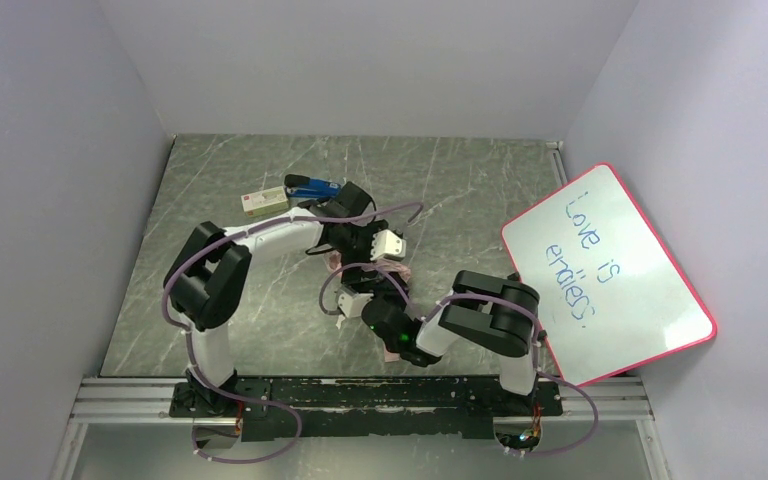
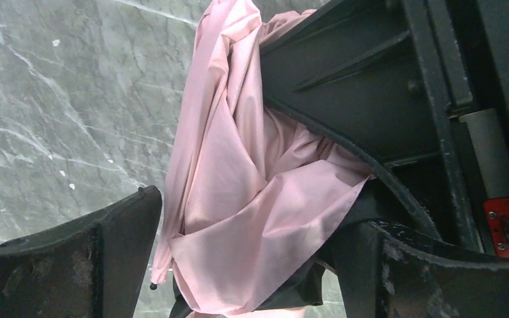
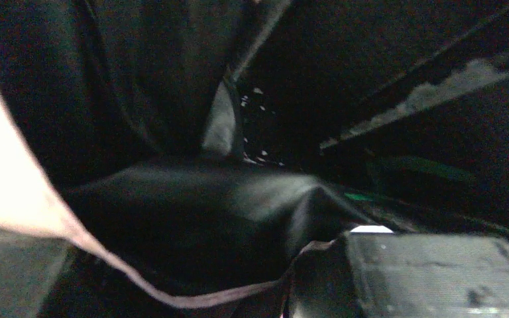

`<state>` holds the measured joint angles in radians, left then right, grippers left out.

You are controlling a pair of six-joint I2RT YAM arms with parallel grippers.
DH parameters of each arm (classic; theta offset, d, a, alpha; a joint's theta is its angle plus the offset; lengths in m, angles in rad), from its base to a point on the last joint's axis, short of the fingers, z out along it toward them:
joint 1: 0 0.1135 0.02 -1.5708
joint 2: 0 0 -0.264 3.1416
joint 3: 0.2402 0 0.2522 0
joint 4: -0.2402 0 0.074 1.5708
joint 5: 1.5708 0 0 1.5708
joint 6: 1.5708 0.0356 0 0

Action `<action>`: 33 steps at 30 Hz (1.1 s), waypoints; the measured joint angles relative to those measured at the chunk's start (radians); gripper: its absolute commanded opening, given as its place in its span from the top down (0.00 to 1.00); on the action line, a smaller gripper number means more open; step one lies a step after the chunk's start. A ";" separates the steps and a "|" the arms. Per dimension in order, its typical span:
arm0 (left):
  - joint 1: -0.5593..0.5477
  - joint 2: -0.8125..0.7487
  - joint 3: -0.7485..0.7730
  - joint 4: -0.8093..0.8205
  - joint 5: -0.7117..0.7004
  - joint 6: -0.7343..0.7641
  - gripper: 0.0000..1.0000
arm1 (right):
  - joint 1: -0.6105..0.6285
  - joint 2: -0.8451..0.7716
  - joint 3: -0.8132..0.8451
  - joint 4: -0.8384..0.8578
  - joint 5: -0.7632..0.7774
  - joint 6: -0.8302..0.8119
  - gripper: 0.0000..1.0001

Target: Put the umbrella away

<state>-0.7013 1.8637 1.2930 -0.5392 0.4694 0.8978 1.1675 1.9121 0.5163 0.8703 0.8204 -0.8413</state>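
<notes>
At the near edge, the right gripper point(image 1: 352, 292) is seen reaching to mid-desk, where the umbrella point(image 1: 334, 263) lies bunched under the left gripper point(image 1: 345, 248). In the left wrist view, its pink fabric is flanked by widely parted fingers point(image 2: 73, 265). In the right wrist view, only dark folds and a pink fabric edge are shown, so that grip cannot be told.

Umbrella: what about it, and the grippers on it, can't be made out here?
Top external: the left gripper and right gripper cover nearly all of the umbrella; shaft, handle, strap unseen.
Left wrist: black hardware and the bottom edge cut off its fabric.
Right wrist: dark, blurred; whether the right gripper is open or shut cannot be told.
</notes>
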 measured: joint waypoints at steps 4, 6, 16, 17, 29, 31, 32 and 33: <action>0.006 0.012 -0.005 0.001 0.011 0.005 0.08 | 0.002 0.004 0.000 0.000 0.001 -0.014 0.87; 0.011 0.016 -0.007 0.000 0.023 0.008 0.10 | 0.002 0.005 0.000 0.002 0.001 -0.018 0.87; 0.111 0.050 -0.043 0.013 0.197 0.017 0.09 | 0.005 0.015 0.000 0.016 0.005 -0.032 0.87; 0.121 0.050 -0.048 0.013 0.211 0.019 0.09 | 0.005 0.015 0.000 0.016 0.005 -0.032 0.87; 0.143 0.059 -0.057 0.011 0.240 0.023 0.40 | 0.005 0.017 -0.002 0.023 0.006 -0.032 0.87; 0.145 0.060 -0.058 0.015 0.239 0.023 0.46 | 0.005 0.016 -0.002 0.027 0.006 -0.033 0.86; 0.145 0.060 -0.060 0.016 0.239 0.023 0.48 | 0.005 0.016 -0.002 0.029 0.006 -0.033 0.85; 0.144 0.060 -0.062 0.019 0.238 0.021 0.52 | 0.005 0.016 -0.003 0.030 0.006 -0.035 0.84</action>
<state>-0.5571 1.9232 1.2308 -0.5205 0.7074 0.9192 1.1728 1.9285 0.5133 0.9001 0.8261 -0.8761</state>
